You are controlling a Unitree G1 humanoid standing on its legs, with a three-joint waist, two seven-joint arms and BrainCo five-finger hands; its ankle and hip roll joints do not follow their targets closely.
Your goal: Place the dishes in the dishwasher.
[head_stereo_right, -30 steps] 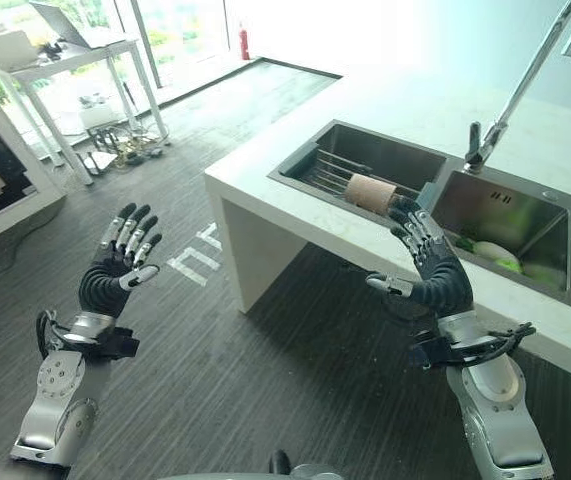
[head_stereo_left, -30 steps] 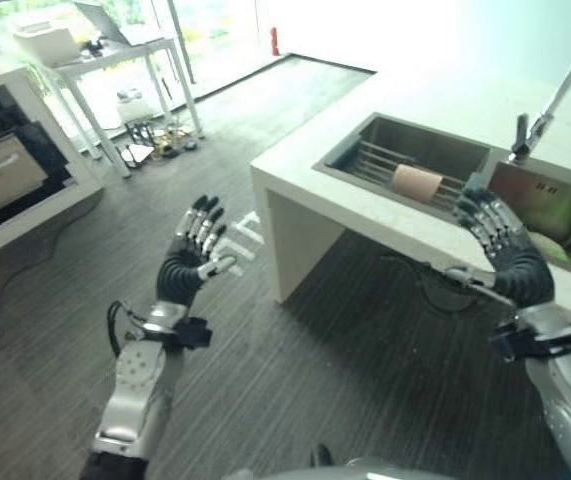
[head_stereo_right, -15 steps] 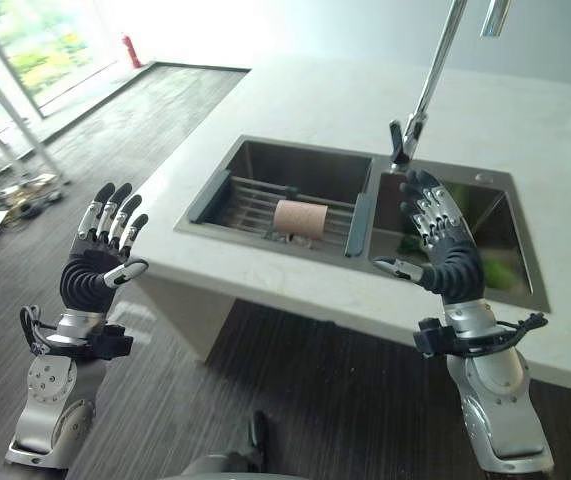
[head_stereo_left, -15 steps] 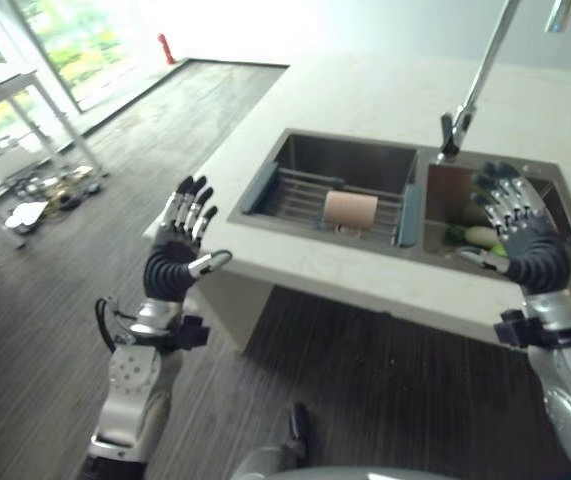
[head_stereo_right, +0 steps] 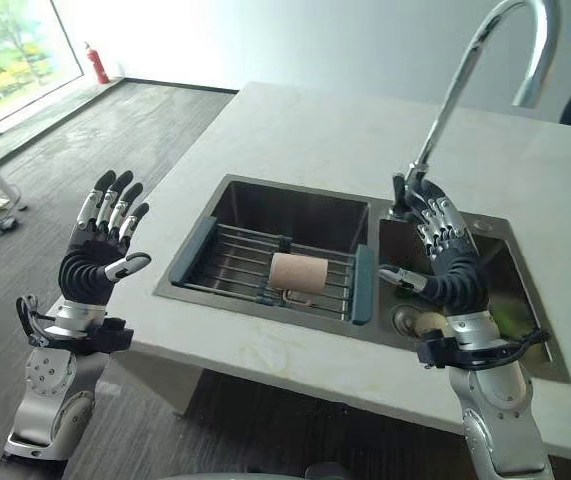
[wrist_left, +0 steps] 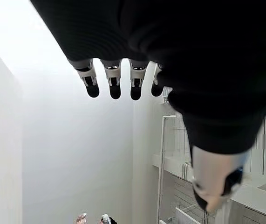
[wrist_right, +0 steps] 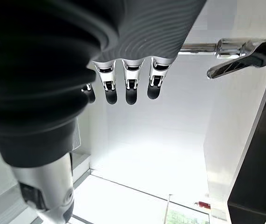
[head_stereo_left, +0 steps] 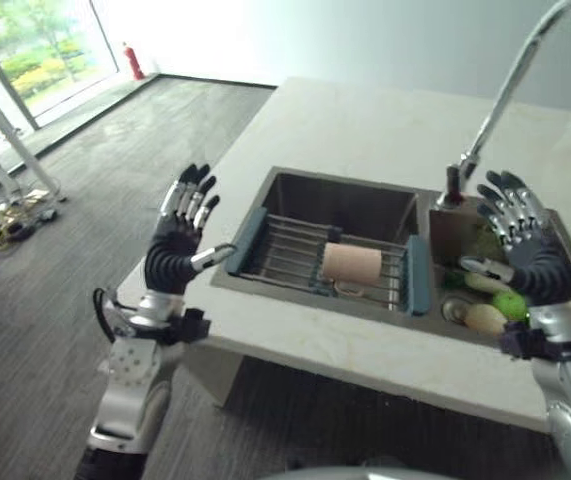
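As nothing is held, the task is judged unstarted. Left hand (head_stereo_right: pixel 100 255): raised at frame left, fingers spread, empty. Right hand (head_stereo_right: pixel 445 262): spread above the sink (head_stereo_right: pixel 295 205). Vegetables and fruit (head_stereo_left: pixel 480 316): lying in right basin, centre-right. Cup (head_stereo_right: pixel 295 272): on rack (head_stereo_right: pixel 235 258), left basin. All loading remains.
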